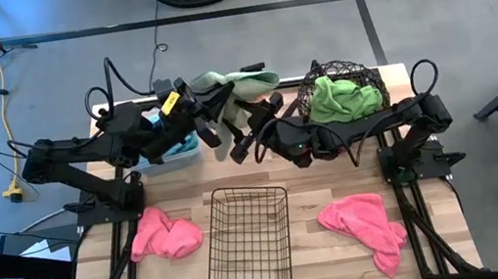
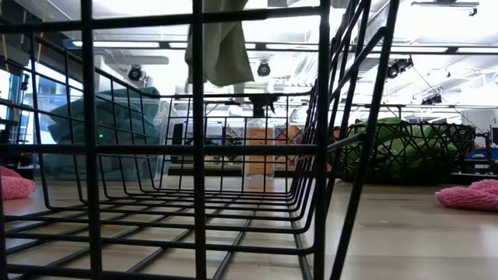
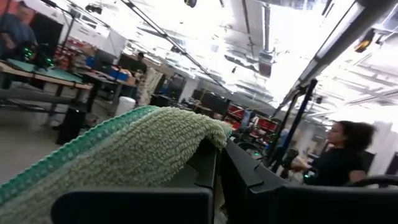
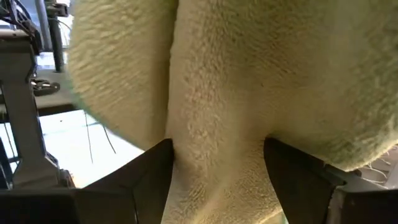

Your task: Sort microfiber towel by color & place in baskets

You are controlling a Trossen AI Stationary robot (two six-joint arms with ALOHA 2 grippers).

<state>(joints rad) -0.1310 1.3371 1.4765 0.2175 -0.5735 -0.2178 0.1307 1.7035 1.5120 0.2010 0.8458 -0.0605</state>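
My left gripper point(image 1: 209, 108) is shut on a light green towel point(image 1: 243, 85), held high above the table's far middle. In the low view the towel's lower end point(image 2: 222, 43) hangs down from above. My right gripper point(image 1: 246, 132) is open, and its two fingers stand on either side of the towel's hanging part point(image 4: 217, 124). A round wire basket point(image 1: 346, 90) at the far right holds green towels. A clear bin point(image 1: 172, 153) at the far left holds teal towels. The black wire-grid basket point(image 1: 249, 238) stands at the near middle, with two pink towels point(image 1: 165, 236) point(image 1: 365, 223) lying on the table on either side of it. My left gripper pinches the green towel between its shut fingers; the cloth point(image 3: 155, 146) bunches over the fingers and hides the contact itself. A stitched hem point(image 3: 68, 158) runs along the draped part. The towel is lifted clear of the table and hangs slack below the gripper. My right gripper has a hanging fold of the towel point(image 4: 214, 168) between its open fingers point(image 4: 155, 168); whether they touch the cloth I cannot tell.
The grid basket's wires point(image 2: 198, 140) fill the front of the low view. An orange bottle point(image 2: 261, 152) stands behind the basket, at the table's far side. People are in the room beyond the table point(image 3: 339, 155). Bare wood shows between the baskets and the pink towels.
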